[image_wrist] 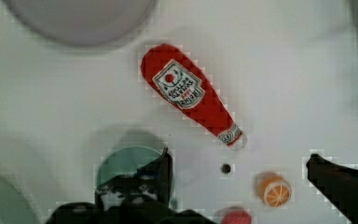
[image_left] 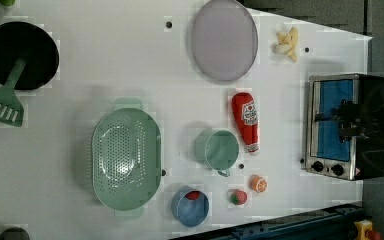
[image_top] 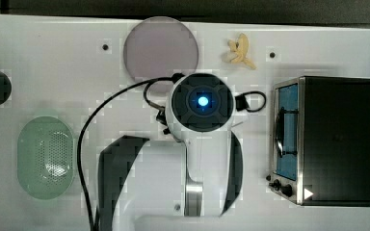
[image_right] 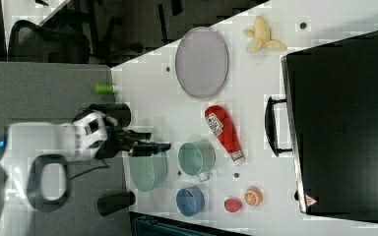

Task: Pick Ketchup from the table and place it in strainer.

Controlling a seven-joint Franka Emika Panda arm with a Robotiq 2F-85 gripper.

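Below the end effector [image_wrist: 237, 172], in the wrist view, the Ketchup [image_wrist: 191, 95] lay flat on the white tabletop [image_wrist: 284, 70], untouched and just beyond the two dark fingertips [image_wrist: 161, 165]. The fingers stood wide apart with nothing between them. Between the tips showed a small orange slice [image_wrist: 275, 190] and, beside it, a red fruit [image_wrist: 237, 217]; behind one finger sat the green cup [image_wrist: 126, 163]. Past the Ketchup's wide end lay a grey plate [image_wrist: 79, 18].

In the left view the Ketchup [image_left: 246, 121] lay just beside the cup [image_left: 217, 149], its cap end toward the orange slice [image_left: 259, 183]. The strainer [image_left: 126, 159] sat on the cup's far side, well apart from the Ketchup, with a blue bowl [image_left: 190, 206] near its rim. A toaster oven [image_left: 337, 125] stood on the Ketchup's other side. In the right view the end effector [image_right: 152, 146] hung high over the table.
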